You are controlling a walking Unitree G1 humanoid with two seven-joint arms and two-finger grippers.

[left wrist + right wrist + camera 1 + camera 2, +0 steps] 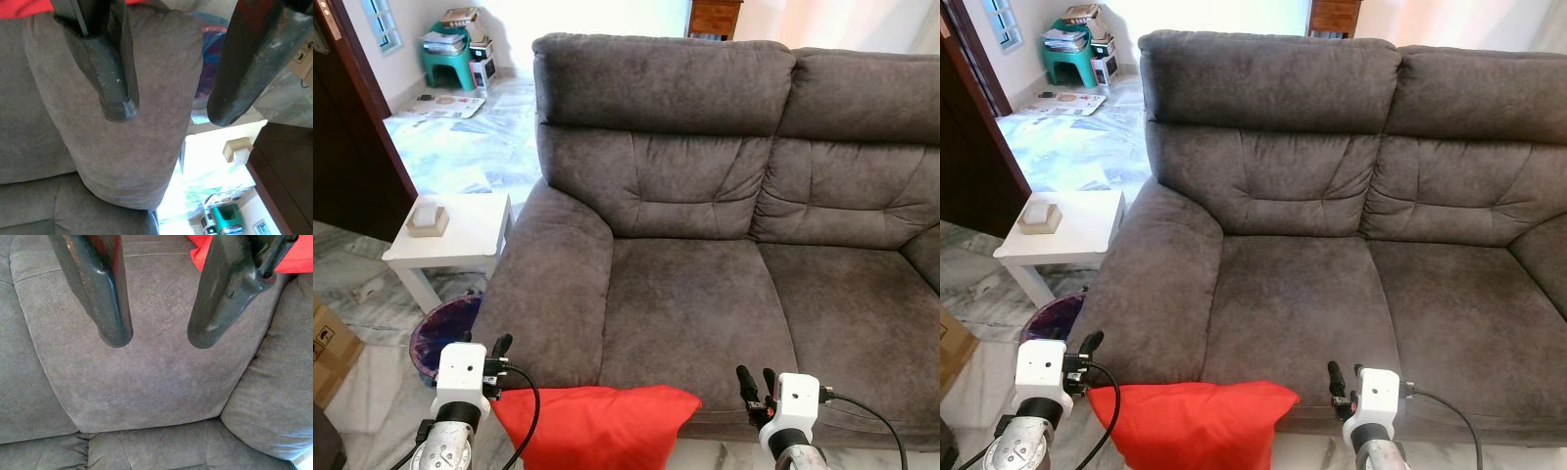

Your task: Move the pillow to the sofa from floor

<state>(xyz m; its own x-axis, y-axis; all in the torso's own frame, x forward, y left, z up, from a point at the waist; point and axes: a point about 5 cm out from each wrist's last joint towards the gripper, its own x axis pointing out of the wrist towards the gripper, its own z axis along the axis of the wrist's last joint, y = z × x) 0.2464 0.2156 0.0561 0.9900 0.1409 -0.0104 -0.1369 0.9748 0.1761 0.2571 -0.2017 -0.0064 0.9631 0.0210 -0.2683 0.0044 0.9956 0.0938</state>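
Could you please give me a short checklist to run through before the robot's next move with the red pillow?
1. Pillow located: the red pillow is between the two arms, at the sofa's front edge: ok.
2. Pillow fully on the seat: its lower part is out of frame: cannot tell.
3. Left gripper free: fingers apart over the sofa armrest, holding nothing: ok.
4. Right gripper free: fingers apart above the seat cushion, holding nothing: ok.
5. Landing spot: the seat cushion is bare: ok.
6. Side hazards: the white side table stands left of the armrest, away from both arms: ok.
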